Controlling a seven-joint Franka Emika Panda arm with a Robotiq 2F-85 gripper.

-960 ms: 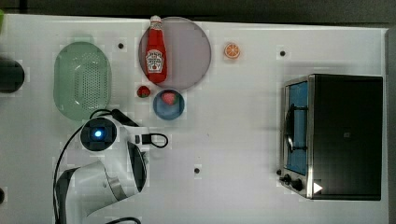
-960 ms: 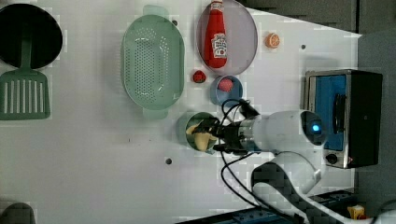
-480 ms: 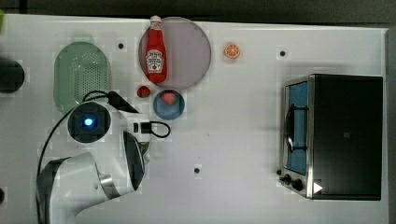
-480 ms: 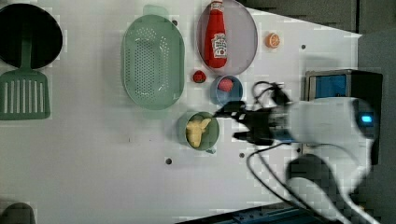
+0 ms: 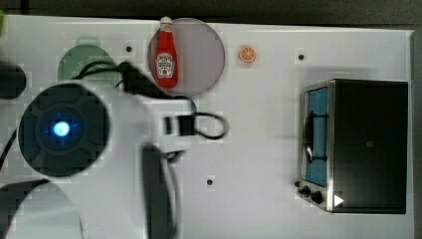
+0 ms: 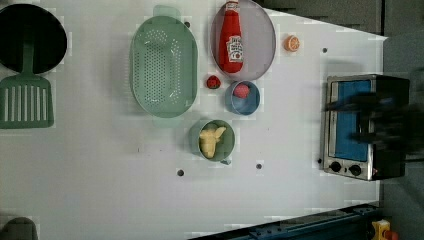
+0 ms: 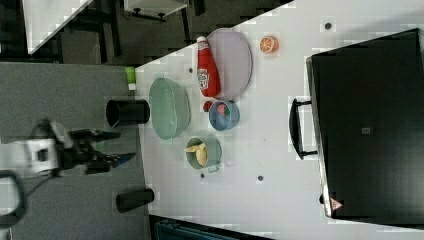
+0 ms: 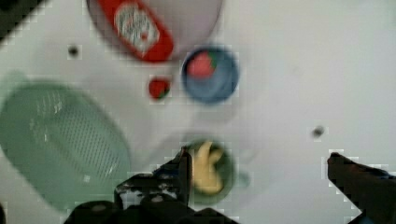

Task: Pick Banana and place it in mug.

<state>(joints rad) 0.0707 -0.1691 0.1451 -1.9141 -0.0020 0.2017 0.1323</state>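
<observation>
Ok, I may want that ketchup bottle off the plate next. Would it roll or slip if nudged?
The ketchup bottle lies on its side on the grey plate, so a sideways nudge would probably roll it. Its glossy red body looks smooth, likely slippery. The plate's rim seems shallow, so it may not stop it.

Top view: straight down over table, arm close under lens. Left view: also overhead, a bit farther, whole table. Right view: high, angled, from past table edge, floor in shot. Wrist view: close, looks down. Shared by all: ketchup bottle; left, right & wrist share mug.
</observation>
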